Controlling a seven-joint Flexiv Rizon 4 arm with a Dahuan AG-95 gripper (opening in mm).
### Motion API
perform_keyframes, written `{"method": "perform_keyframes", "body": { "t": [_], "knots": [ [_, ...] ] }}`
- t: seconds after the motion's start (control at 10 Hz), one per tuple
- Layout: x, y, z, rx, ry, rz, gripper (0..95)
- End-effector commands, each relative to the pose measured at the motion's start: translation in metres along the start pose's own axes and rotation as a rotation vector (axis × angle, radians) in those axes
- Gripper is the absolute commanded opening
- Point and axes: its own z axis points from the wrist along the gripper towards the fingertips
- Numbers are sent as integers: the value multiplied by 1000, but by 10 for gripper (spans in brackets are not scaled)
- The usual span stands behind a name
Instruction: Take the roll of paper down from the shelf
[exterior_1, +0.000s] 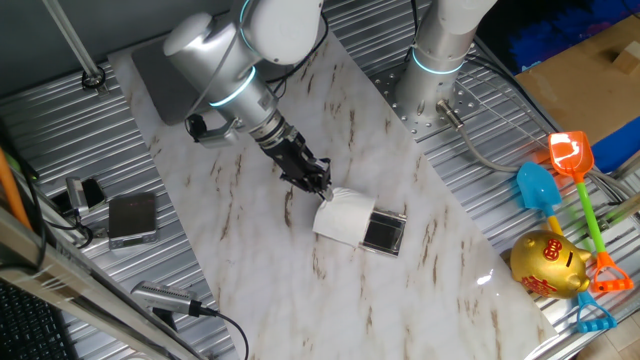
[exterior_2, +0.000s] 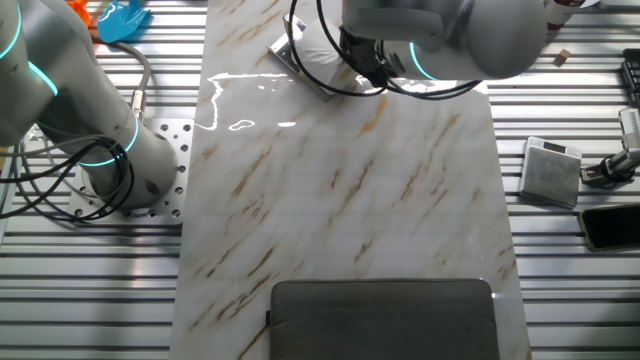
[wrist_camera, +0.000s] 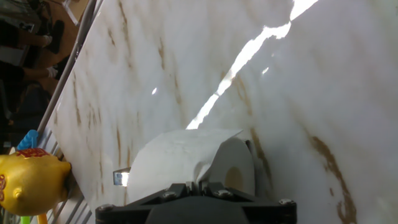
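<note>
The hand (exterior_1: 322, 187) touches the roll of paper (exterior_1: 343, 218) on the shelf (exterior_1: 385, 233).

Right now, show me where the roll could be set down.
The marble is bare between the roll of paper and the grey plate. It is crowded at the shelf, where the gripper works.

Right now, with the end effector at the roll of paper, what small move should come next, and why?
Probably close on the roll of paper and lift it slightly. The end effector is already at the roll's upper edge, and the roll seems to sit partly on the shelf. The hand view shows the roll right at the fingers, but whether they grip it is unclear.
</note>
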Motion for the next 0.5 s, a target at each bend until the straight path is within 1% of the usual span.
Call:
{"method": "perform_keyframes", "body": {
  "t": [0.1,0.5],
  "knots": [
    [1,1,2,2,-3,3,0],
    [1,7,7,3,-2,17,0]
  ]
}}
